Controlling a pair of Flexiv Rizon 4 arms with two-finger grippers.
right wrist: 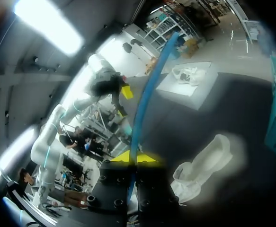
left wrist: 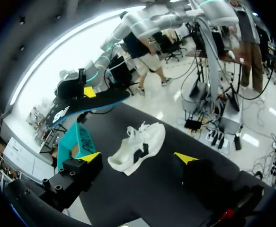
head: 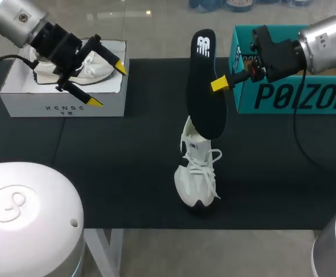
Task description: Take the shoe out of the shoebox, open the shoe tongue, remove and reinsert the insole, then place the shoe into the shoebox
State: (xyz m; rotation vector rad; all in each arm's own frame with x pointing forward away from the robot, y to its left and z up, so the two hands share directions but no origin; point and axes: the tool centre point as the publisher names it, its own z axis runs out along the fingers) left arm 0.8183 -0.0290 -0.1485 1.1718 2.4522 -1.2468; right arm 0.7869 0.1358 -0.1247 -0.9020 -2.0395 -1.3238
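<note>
A white shoe (head: 196, 173) stands on the black mat (head: 116, 156), toe toward the table's front edge. My right gripper (head: 219, 83) is shut on a black insole (head: 207, 86), which hangs upright over the shoe with its lower end at the shoe's opening. In the right wrist view the insole (right wrist: 152, 80) runs edge-on from between the fingers of the right gripper (right wrist: 135, 157), with the shoe (right wrist: 204, 161) beside it. My left gripper (head: 106, 85) hangs open over the white shoebox (head: 64, 104), holding nothing. In the left wrist view the left gripper (left wrist: 138, 158) looks toward the shoe (left wrist: 142, 139) and the insole (left wrist: 88, 106).
Another white shoe (head: 93, 66) lies in the white shoebox at the back left. A teal shoebox (head: 294, 95) stands at the back right, just behind my right gripper. The mat's front edge runs close to the standing shoe's toe.
</note>
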